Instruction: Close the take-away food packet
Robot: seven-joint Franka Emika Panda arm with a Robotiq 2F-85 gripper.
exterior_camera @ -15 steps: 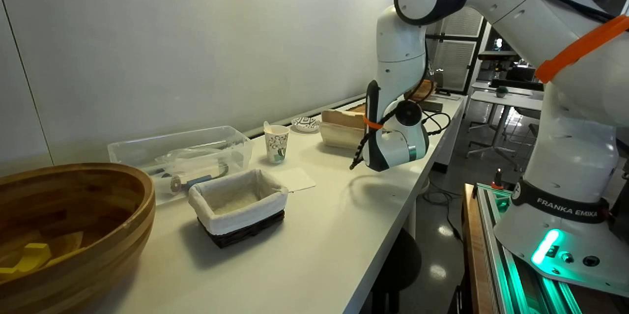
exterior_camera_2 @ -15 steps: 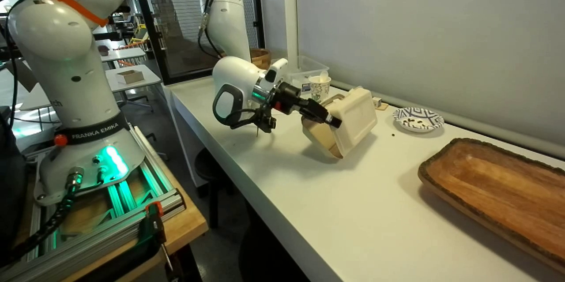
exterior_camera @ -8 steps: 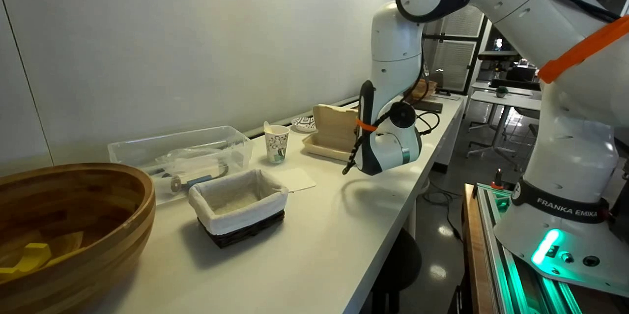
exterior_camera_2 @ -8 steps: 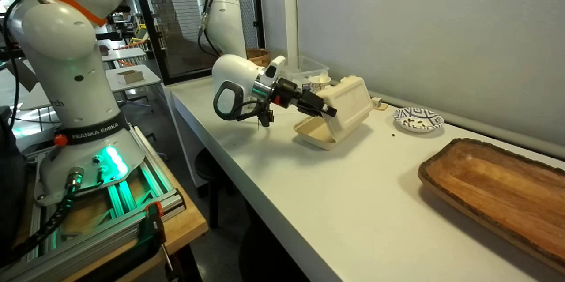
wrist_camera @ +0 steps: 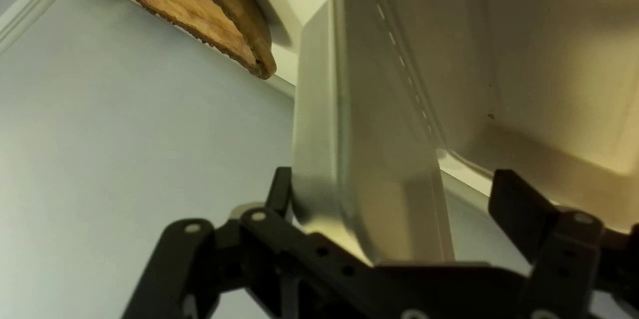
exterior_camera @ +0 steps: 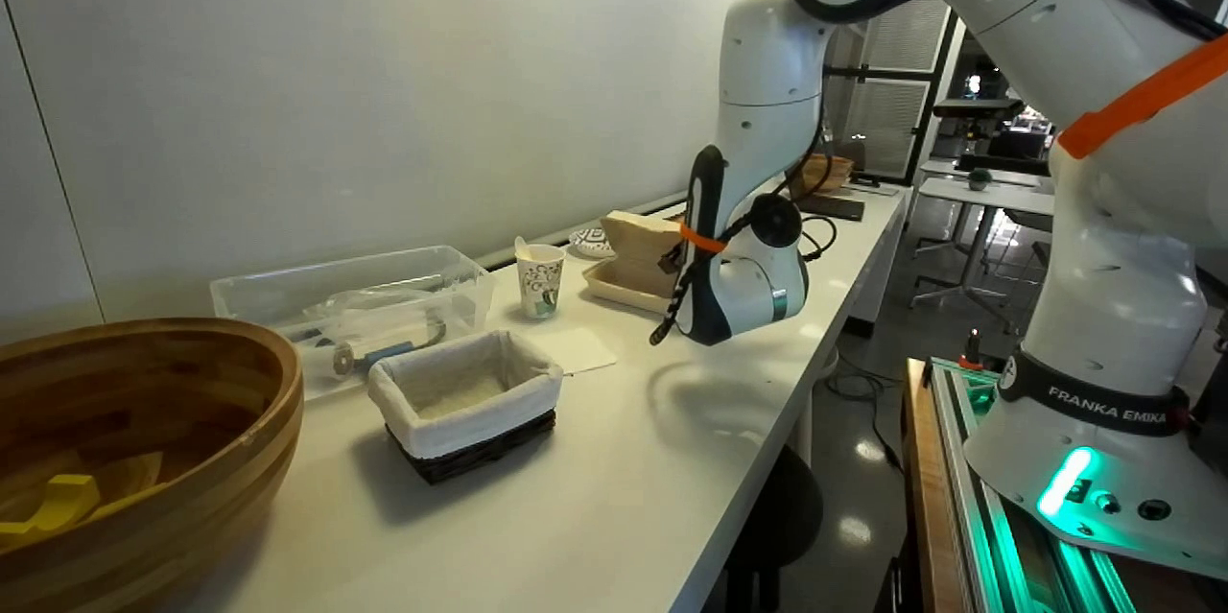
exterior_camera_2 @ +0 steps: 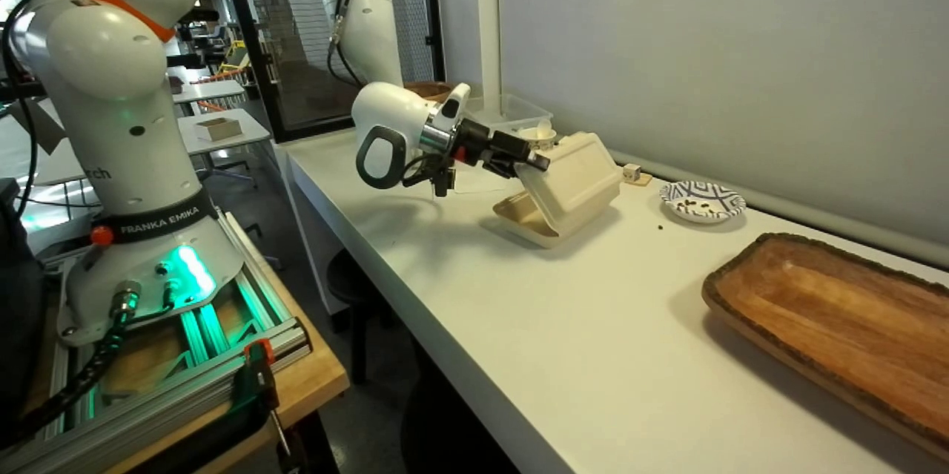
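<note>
- At the far left of an exterior view we see a large wooden bowl (exterior_camera: 216, 488) holding a yellow piece (exterior_camera: 67, 503); it stands well apart from the job, parked out of the way, we think.
- Next come a clear plastic tub (exterior_camera: 470, 272) by the wall (exterior_camera: 336, 114) and, in front of it, a cloth-lined basket (exterior_camera: 494, 421), likewise idle for this job, we judge.
- Near the middle, a patterned cup (exterior_camera: 540, 285) stands upright with a utensil (exterior_camera: 520, 248) poking out.
- Just right of it sits the take-away food packet (exterior_camera: 638, 258), its base (exterior_camera: 624, 292) down on the surface and its lid (exterior_camera_2: 574, 177) tilted partway over. We judge the closing well begun, not finished.
- Farther right, the robot's wrist (exterior_camera: 748, 301) hides the gripper (wrist_camera: 393, 184); in the wrist view its fingers (wrist_camera: 279, 191) stand wide apart with the lid between, clamping nothing. One seems to touch the lid's outer face, we guess to push it down without pinching.
- Below runs the white countertop (exterior_camera: 614, 498), smooth, so the light packet may slide under a sideways shove.
- Past its right edge we find a dark stool (exterior_camera: 782, 507) and glossy floor (exterior_camera: 859, 488).
- At upper right are white tables (exterior_camera: 1007, 198); below, the robot base (exterior_camera: 1103, 488) glows green.
</note>
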